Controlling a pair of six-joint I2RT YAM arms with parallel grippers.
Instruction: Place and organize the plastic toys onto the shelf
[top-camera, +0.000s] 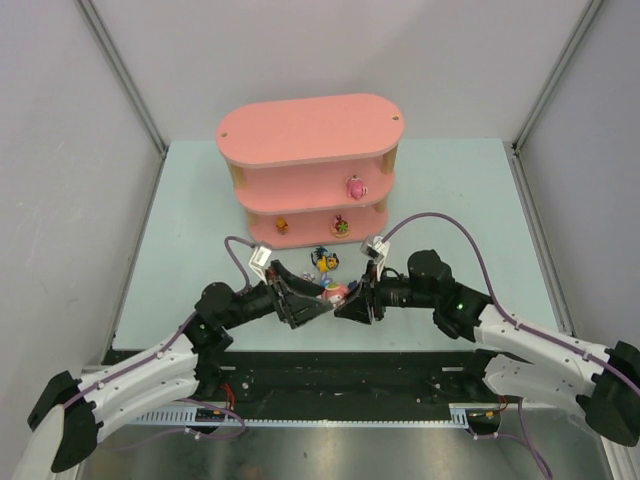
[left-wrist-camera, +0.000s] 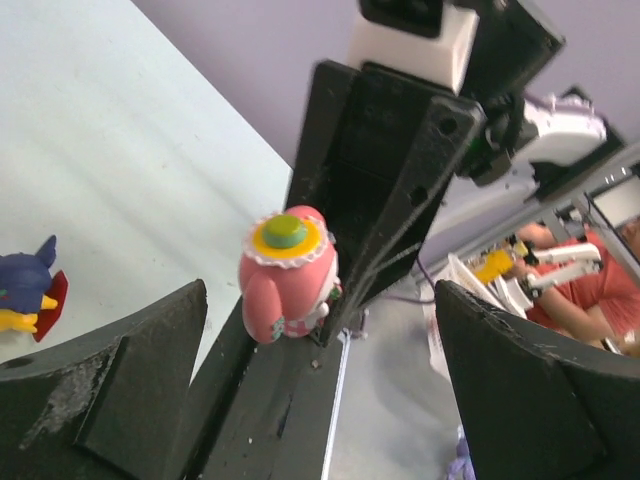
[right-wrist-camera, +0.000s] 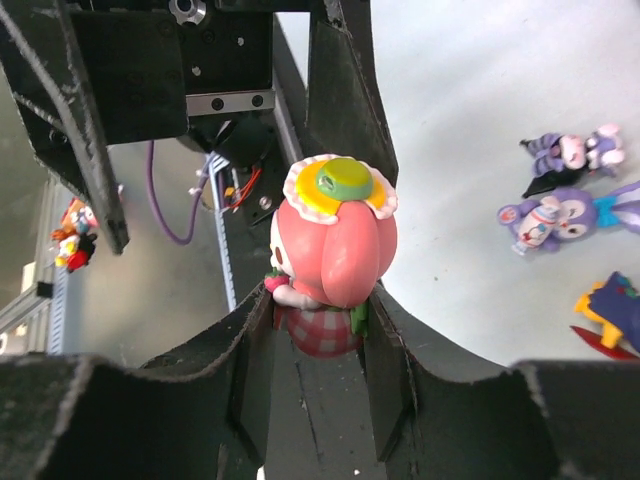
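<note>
Right claw (right-wrist-camera: 320, 335) clamps a pink toy (right-wrist-camera: 335, 245) with a yellow-frilled hat and seemingly checked skirt; left claw (left-wrist-camera: 320, 320) gapes apart.

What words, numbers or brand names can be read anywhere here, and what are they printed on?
None: no view shows a readable word, number or logo.
pink shelf: plain boards, no label.
pink toy held in the right gripper: painted colours only, no letters.
purple toys: too small to show any writing.
</note>
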